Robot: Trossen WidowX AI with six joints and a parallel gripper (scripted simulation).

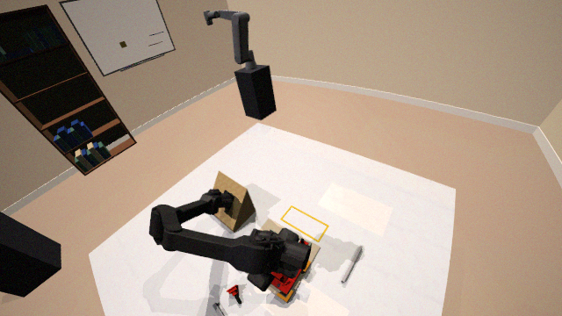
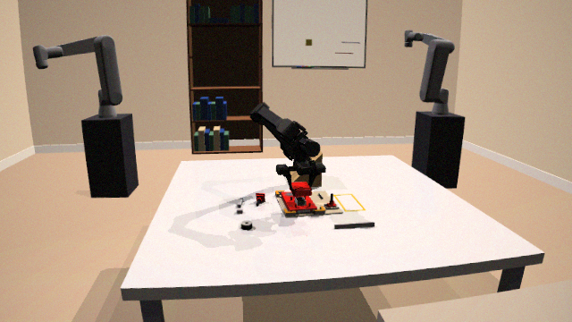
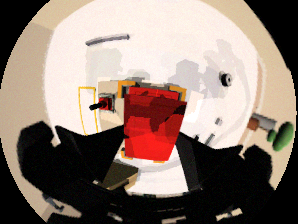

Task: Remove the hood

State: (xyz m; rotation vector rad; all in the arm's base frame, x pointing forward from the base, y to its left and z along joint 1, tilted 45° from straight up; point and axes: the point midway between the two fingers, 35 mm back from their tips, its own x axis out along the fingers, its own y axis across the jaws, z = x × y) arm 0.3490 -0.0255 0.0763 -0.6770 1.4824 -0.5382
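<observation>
The red hood (image 2: 302, 191) (image 3: 153, 142) is held up between the two black fingers of my gripper (image 2: 300, 187) (image 3: 151, 130). The gripper is shut on it. The hood is raised above the toy car (image 1: 286, 282) (image 2: 290, 202), with a gap showing between them in the exterior view. The car is red with orange corners and has a dark part showing in its open middle. In the top view the arm hides the hood and the fingertips. The marked area (image 1: 310, 216) (image 2: 358, 202) (image 3: 87, 87) is a yellow outline beside the car's board, with nothing in it.
A red and black lever (image 2: 331, 202) (image 3: 105, 103) stands on the board between car and marked area. A grey bar (image 1: 352, 263) (image 2: 354, 225) (image 3: 107, 39) lies nearby. A brown wedge (image 1: 234, 189) stands behind. A black wheel (image 2: 247, 225) (image 3: 226, 79) and small red part (image 1: 234, 290) (image 2: 260, 197) lie apart.
</observation>
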